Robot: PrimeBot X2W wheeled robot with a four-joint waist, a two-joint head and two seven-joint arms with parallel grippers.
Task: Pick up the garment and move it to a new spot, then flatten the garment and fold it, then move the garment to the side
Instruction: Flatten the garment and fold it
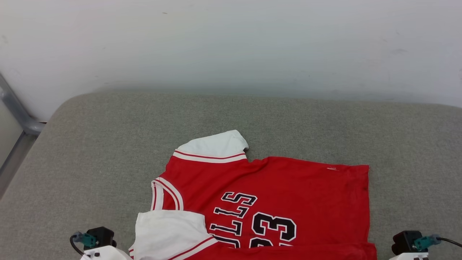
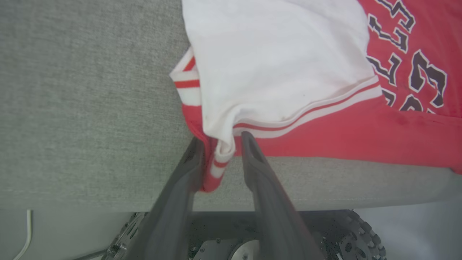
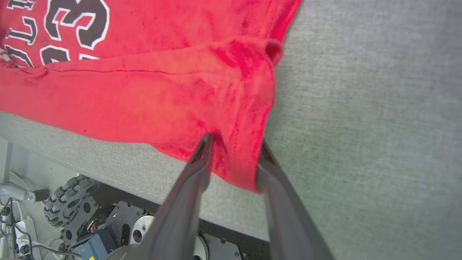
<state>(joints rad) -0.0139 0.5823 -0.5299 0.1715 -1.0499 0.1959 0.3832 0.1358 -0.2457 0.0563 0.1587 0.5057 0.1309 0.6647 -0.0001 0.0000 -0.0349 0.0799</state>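
The red jersey (image 1: 274,187) lies front up on the grey fabric-covered worktop (image 1: 108,144). It sits crosswise to the robot, collar to the left and hem to the right, hard against the near edge. A strip of its near side is turned over onto the bottom of the number 23.

The left claw (image 2: 222,138) stands part-way open around the striped cuff of the near sleeve (image 2: 281,65). The cuff dangles slack between the fingers, with a sliver of grey showing beside one finger, so nothing is pinched. The right claw (image 3: 235,141) is likewise part-way open at the hem corner (image 3: 238,108). Cloth bunches loosely between its fingers and ends just short of the worktop's front edge.

The jersey looks light, thin and wholly limp. I judge it will sag, crease and trail from any point lifted, and it could slide off the near edge if nudged. It is not fragile or slick, and the woven cover should drag on it a little.

The best holds are likely doubled edges, meaning the cuff trim, the shoulder seam and the hem corners, taken as a matched pair so the cloth hangs taut between them. The far sleeve (image 1: 216,146) lies flat and wants no handling yet.
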